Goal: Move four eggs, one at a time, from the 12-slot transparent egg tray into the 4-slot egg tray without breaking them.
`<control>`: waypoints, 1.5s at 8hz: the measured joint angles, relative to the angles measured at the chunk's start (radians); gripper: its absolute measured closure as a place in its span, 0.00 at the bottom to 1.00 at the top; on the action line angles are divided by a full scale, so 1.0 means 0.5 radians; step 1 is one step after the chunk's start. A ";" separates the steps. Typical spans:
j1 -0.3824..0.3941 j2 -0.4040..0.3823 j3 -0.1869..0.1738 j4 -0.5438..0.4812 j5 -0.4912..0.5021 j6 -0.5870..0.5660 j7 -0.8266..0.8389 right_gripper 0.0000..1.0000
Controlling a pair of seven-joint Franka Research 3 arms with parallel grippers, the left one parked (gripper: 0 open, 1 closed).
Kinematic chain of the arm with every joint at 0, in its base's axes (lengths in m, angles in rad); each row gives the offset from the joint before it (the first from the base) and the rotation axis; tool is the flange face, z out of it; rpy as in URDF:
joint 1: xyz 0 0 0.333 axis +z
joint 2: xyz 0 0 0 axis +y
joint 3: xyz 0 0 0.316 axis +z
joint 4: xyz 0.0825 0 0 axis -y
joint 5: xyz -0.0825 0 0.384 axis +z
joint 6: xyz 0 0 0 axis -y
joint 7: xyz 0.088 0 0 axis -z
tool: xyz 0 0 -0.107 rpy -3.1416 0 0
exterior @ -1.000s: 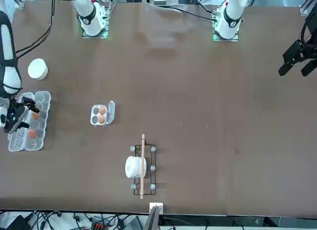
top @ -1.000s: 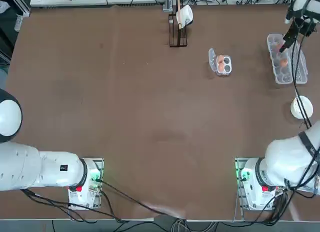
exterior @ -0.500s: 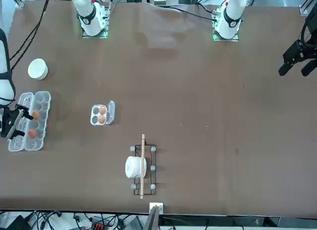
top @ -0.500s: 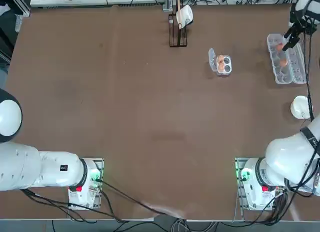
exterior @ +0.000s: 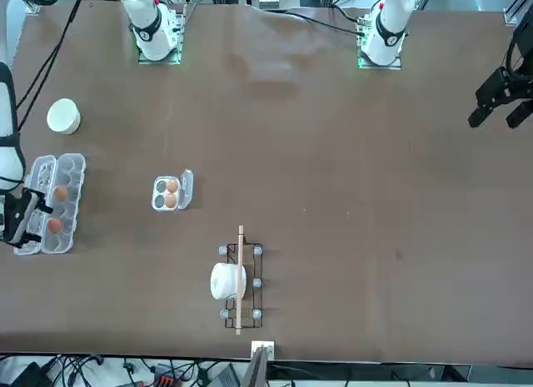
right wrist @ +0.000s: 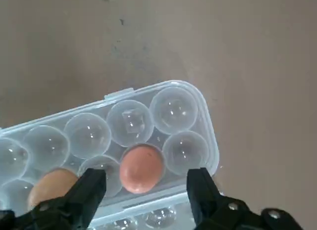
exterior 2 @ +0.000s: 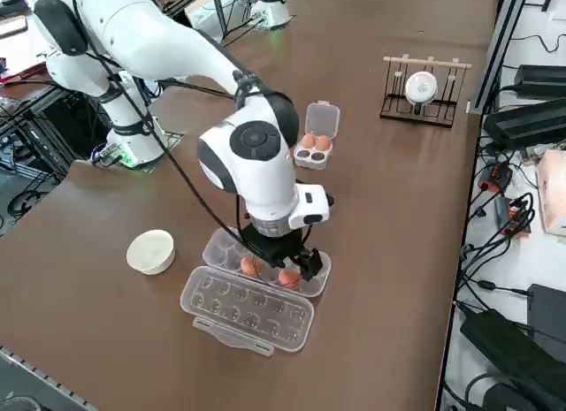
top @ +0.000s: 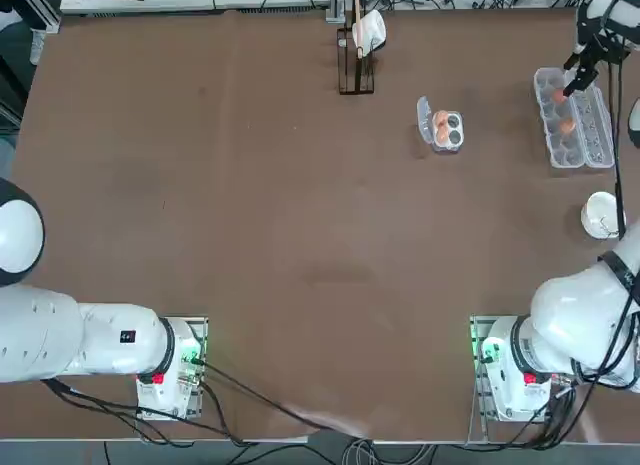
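Right gripper (right wrist: 143, 190) lined up over egg (right wrist: 141, 168)
Fingers spread wide, empty; egg sits dead between tips, straight below, in 12-slot tray (right wrist: 198, 99) near its end

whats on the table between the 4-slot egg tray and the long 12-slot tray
Nothing: in the top view the stretch between the 4-slot egg tray and the 12-slot transparent egg tray is bare brown tabletop.

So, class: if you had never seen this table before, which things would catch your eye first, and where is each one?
First the right gripper, open and poised above an orange-brown egg in the long 12-slot transparent egg tray at the table's right edge. Then the small 4-slot egg tray nearer the middle, already holding two eggs. A white bowl sits near the long tray.
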State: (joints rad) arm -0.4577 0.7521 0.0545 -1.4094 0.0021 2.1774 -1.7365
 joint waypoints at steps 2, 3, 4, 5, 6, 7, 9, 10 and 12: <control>0.000 0.032 0.003 0.009 0.000 -0.002 -0.045 0.04; 0.000 0.050 0.003 0.009 0.000 -0.002 -0.066 0.05; -0.001 0.067 0.003 0.009 0.000 -0.002 -0.073 0.06; -0.004 0.084 0.003 0.010 0.000 -0.002 -0.075 0.07; -0.010 0.094 0.002 0.010 0.000 -0.002 -0.076 0.08; -0.019 0.100 0.002 0.010 0.000 -0.002 -0.079 0.10; -0.034 0.105 0.002 0.011 0.000 -0.003 -0.085 0.14; -0.042 0.108 0.002 0.010 0.000 -0.003 -0.087 0.16; -0.051 0.111 0.002 0.011 0.000 -0.003 -0.099 0.22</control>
State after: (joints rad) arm -0.4834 0.8075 0.0553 -1.4041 0.0020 2.1762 -1.7858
